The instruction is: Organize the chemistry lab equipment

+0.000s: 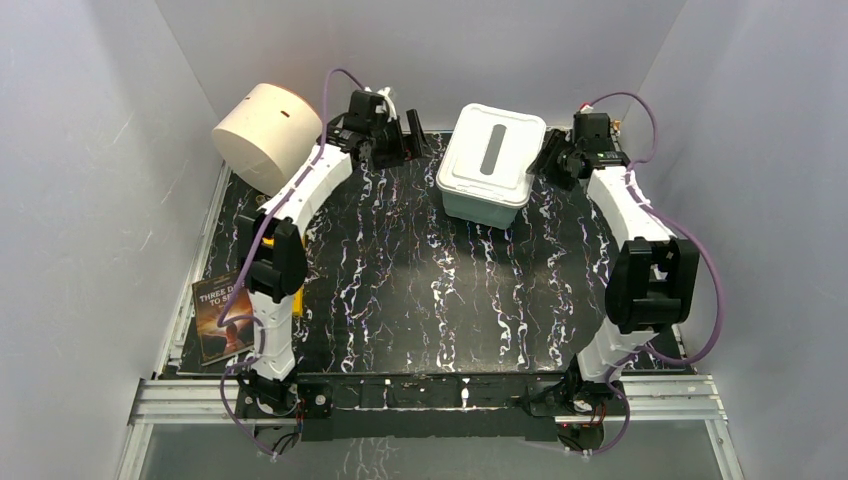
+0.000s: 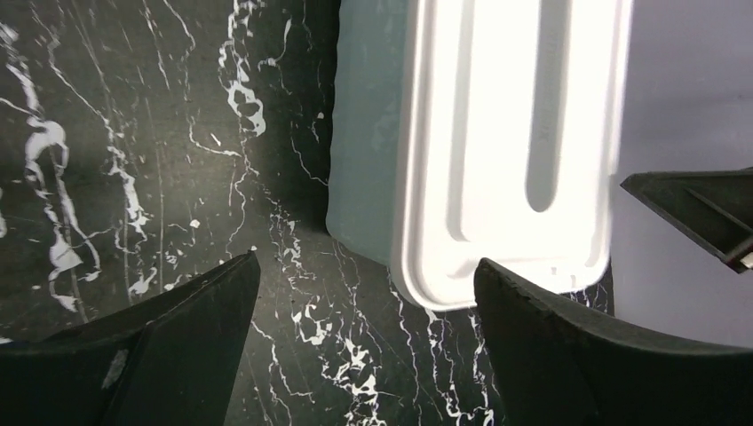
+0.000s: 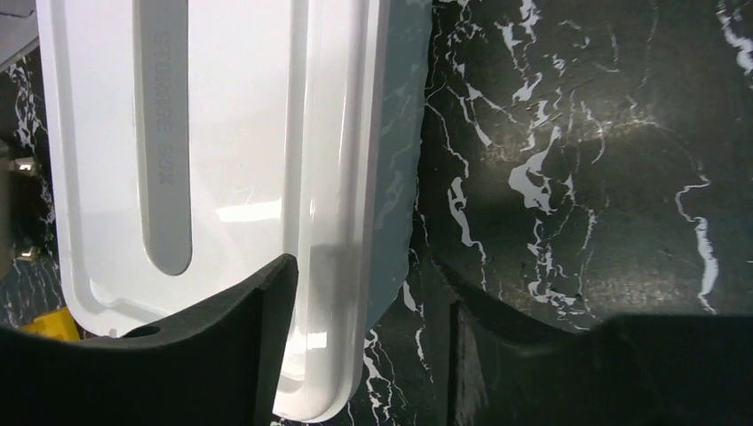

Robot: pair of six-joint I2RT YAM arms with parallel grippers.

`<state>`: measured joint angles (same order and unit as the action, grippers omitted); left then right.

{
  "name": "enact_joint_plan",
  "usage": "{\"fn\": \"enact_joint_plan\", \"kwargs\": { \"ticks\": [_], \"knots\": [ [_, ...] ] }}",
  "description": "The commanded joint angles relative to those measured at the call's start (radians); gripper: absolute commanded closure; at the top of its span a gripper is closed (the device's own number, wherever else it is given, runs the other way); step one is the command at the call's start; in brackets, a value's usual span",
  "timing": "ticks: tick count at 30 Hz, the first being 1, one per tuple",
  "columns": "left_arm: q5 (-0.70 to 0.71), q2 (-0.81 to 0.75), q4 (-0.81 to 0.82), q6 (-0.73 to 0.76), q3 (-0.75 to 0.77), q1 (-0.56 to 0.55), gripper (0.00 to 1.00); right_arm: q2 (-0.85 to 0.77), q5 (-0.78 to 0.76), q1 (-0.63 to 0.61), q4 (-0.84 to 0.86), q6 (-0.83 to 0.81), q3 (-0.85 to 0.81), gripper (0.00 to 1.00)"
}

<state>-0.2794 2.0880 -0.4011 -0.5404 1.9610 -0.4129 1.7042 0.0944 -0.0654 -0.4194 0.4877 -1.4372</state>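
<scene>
Flanking the teal plastic bin with white lid [image 1: 478, 207], left end effector [image 1: 410, 142] and right end effector [image 1: 550, 160] both gape empty. Stowing looks done, so withdrawing comes next.

A: What does the lid [image 1: 495, 150] hide in the overhead view?

B: The whole inside of the bin [image 1: 478, 206].

A: And the book [image 1: 215, 318] at lower left?

B: The left arm [image 1: 272, 262] covers its right side, so the title breaks off midway. A yellow scrap [image 1: 300, 302] beside that arm is too covered to name.

A: The wrist views?

B: In both, the bin runs off the top edge. The left gripper [image 2: 366, 355] has its fingers [image 2: 160, 355] cut by the bottom edge, and so does the right gripper [image 3: 373, 373]. At lower left of the right wrist view, a yellow corner [image 3: 44, 326] shows past a finger, unidentifiable.
</scene>
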Motion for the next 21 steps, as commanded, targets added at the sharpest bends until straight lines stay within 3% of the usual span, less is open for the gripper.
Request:
{"fn": "enact_joint_plan", "kwargs": {
  "ticks": [1, 3, 10, 11, 13, 21],
  "knots": [
    [0.053, -0.18, -0.064, 0.061, -0.045, 0.0, 0.07, -0.114, -0.078, 0.003, -0.021, -0.018, -0.04, 0.35],
    [0.101, -0.247, -0.099, 0.052, -0.089, 0.0, 0.02, -0.171, -0.062, 0.003, 0.008, -0.023, 0.004, 0.32],
    [0.255, -0.52, -0.185, -0.017, -0.348, 0.0, 0.02, -0.429, -0.102, -0.013, 0.013, -0.064, 0.182, 0.22],
    [0.264, -0.567, -0.189, -0.023, -0.385, -0.001, 0.02, -0.475, -0.123, -0.015, 0.006, -0.074, 0.208, 0.18],
    [0.266, -0.658, -0.201, -0.028, -0.423, -0.003, 0.02, -0.552, -0.154, -0.016, -0.04, -0.083, 0.232, 0.02],
    [0.428, -0.984, -0.332, -0.001, -0.456, -0.015, 0.02, -0.845, -0.24, -0.018, -0.236, -0.146, 0.23, 0.01]
  ]
}}
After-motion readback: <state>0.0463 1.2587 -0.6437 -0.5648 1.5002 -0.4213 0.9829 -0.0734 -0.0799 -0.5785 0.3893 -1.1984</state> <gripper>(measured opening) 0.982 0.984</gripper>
